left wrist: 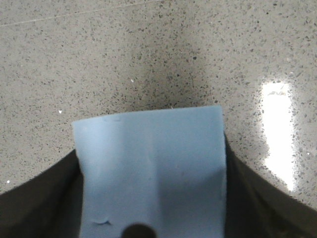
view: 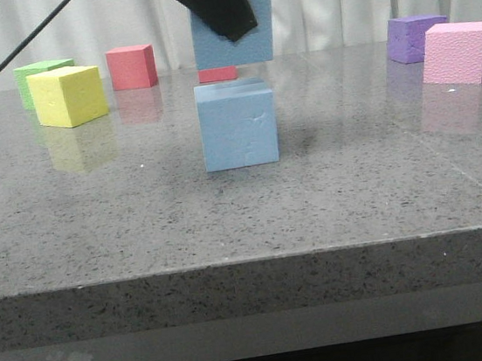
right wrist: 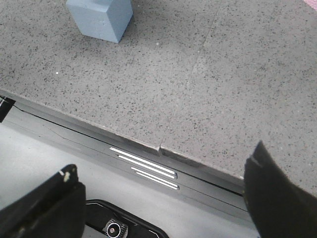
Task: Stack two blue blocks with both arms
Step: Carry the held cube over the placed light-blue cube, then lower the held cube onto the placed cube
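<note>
One blue block (view: 237, 128) rests on the grey stone table near its middle, its front face dented. The other blue block (view: 239, 33) hangs in the air directly above it with a gap between them, and my left gripper (view: 206, 4) is shut on it. In the left wrist view this held block (left wrist: 148, 168) fills the space between the dark fingers (left wrist: 39, 208) of my left gripper (left wrist: 151, 163). My right gripper (right wrist: 163, 198) is open and empty, hovering off the table's front edge (right wrist: 148, 144), with the resting block (right wrist: 99, 17) far ahead of it.
A yellow cube (view: 68, 96), a green cube (view: 43, 73) and a red cube (view: 131, 67) stand at the back left. A small red cube (view: 217, 74) sits behind the blue blocks. A purple cube (view: 415, 37) and a pink cube (view: 456, 53) stand at the back right.
</note>
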